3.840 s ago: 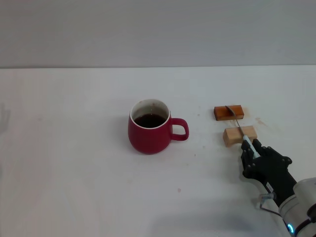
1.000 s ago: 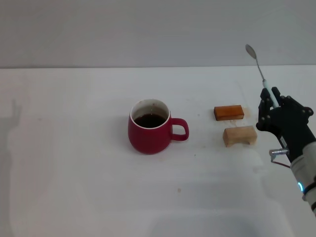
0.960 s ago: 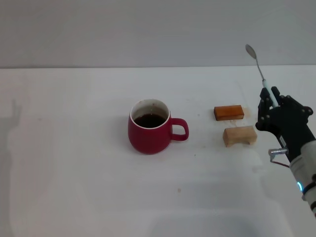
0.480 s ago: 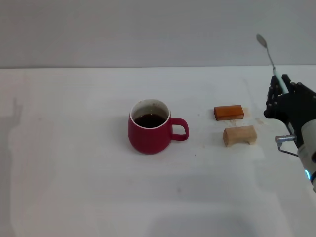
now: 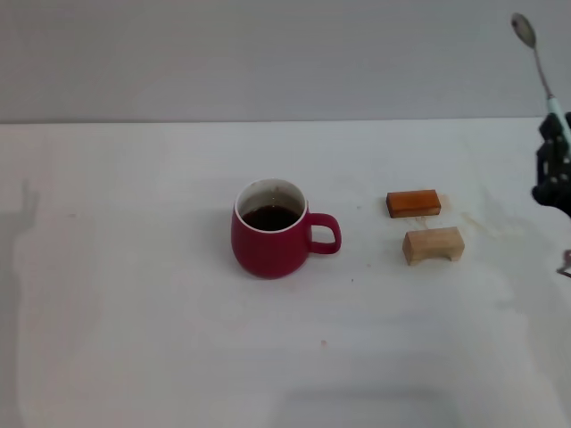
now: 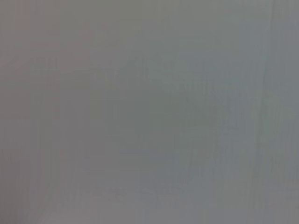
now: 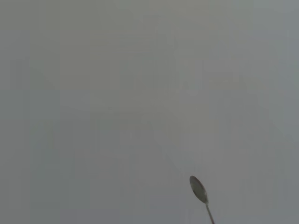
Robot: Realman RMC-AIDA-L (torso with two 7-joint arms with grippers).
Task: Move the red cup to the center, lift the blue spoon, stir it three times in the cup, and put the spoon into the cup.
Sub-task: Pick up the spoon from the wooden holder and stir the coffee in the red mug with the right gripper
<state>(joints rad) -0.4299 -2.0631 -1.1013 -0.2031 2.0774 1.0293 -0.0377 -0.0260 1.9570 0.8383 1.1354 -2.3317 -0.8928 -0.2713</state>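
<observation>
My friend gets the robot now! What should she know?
Right claw: at the far right edge, shut on the blue spoon, held high with its bowl pointing up.
Left claw: not in view.
Red cup: mid-table, dark drink inside, handle toward the two wooden blocks.
Done: cup centred, spoon lifted.
Left: carry spoon over cup, stir three times, leave it in.

Broad white table (image 5: 134,294), matte, filling most of the head view. Faint smudges and a few small dark specks across the surface. A soft grey shadow along the near edge, another pale one at the far left. Behind, a plain grey wall (image 5: 268,53), meeting the table in a straight horizontal line. Even, diffuse light, no hard shadows. In both wrist views, flat grey wall (image 6: 149,112), featureless and slightly mottled, with the spoon's tip low in the right one.
</observation>
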